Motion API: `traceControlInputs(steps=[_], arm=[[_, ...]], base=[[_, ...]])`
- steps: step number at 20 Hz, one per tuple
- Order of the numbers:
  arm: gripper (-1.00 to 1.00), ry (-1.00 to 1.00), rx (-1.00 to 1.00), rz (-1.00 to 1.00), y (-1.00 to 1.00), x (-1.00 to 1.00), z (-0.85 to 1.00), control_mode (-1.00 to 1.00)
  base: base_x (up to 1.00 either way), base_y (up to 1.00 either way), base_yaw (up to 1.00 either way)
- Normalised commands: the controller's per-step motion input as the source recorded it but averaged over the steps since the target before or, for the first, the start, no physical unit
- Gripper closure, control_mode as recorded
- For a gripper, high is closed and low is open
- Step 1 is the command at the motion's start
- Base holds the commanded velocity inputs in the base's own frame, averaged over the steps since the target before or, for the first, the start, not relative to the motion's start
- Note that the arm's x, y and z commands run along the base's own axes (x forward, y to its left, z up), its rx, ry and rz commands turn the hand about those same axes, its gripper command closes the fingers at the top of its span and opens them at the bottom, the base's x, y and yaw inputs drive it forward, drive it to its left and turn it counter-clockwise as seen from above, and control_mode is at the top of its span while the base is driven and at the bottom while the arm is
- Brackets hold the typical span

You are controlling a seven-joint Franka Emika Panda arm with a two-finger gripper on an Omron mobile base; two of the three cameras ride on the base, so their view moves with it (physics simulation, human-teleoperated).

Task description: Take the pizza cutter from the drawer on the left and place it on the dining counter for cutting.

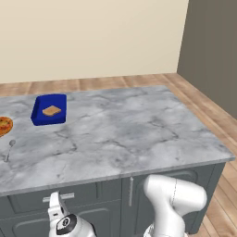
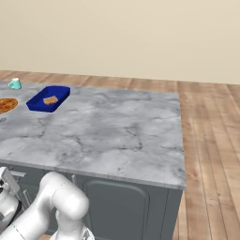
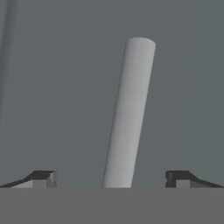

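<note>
Hand view: smooth cylindrical silver handle (image 3: 129,113)

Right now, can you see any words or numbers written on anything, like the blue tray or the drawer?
None: no words, numbers, labels or signs can be read anywhere.
The blue tray is plain blue.
The marble dining counter shows only grey veins.
The drawer front and its silver bar handle are bare.
The teal mug is too small to show any print.
</note>
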Motion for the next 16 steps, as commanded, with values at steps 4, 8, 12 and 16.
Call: traceControlInputs(steps=[4, 8, 12, 16], arm=[[-1.00, 0.00, 0.00, 0.00, 0.00, 0.00, 0.00, -1.00], [-1.00, 0.00, 0.00, 0.00, 0.00, 0.00, 0.00, -1.00], [1.00, 0.00, 0.00, 0.00, -0.19, 0.02, 0.00, -1.00], [1.00, 0.00, 0.00, 0.00, -0.02, 0.00, 0.00, -1.00]], base=[[0.00, 0.00, 0.00], [0.00, 0.00, 0.00], [0.00, 0.00, 0.00], [0.00, 0.00, 0.00]])
